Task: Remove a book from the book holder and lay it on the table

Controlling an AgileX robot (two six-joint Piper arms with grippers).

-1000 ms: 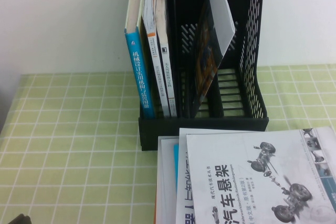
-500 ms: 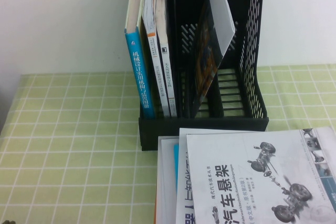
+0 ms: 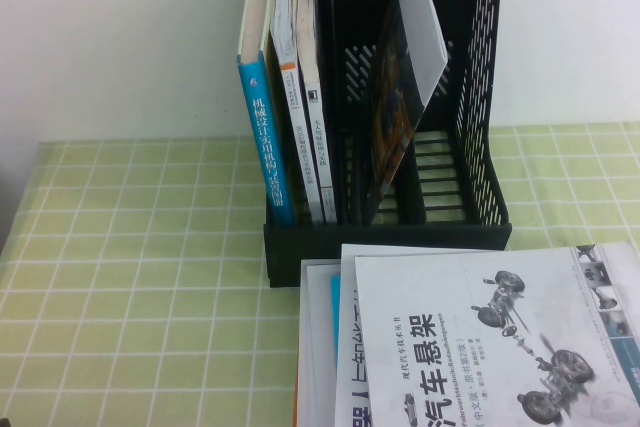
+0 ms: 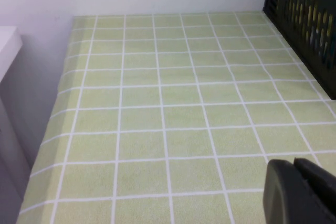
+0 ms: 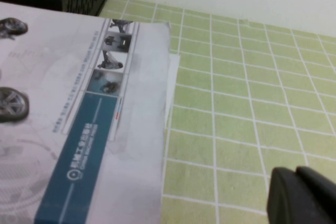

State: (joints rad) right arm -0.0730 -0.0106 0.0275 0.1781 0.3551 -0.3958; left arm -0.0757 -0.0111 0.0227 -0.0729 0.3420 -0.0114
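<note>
A black book holder [image 3: 480, 97] stands at the back of the table. Its left slot holds three upright books, the outer one blue-spined [image 3: 262, 127]. A dark-covered book [image 3: 405, 77] leans in the right slot. A stack of books lies flat in front, topped by a white book with car-suspension pictures [image 3: 480, 337]; it also shows in the right wrist view [image 5: 79, 119]. Neither gripper shows in the high view. My left gripper [image 4: 294, 163] is shut and empty over bare cloth left of the holder [image 4: 304, 19]. My right gripper [image 5: 296, 171] is shut and empty over cloth right of the stack.
The table has a green checked cloth [image 3: 130, 277]. A white wall [image 3: 120, 37] is right behind the holder. The cloth's left edge drops off beside a white surface [image 4: 8, 45].
</note>
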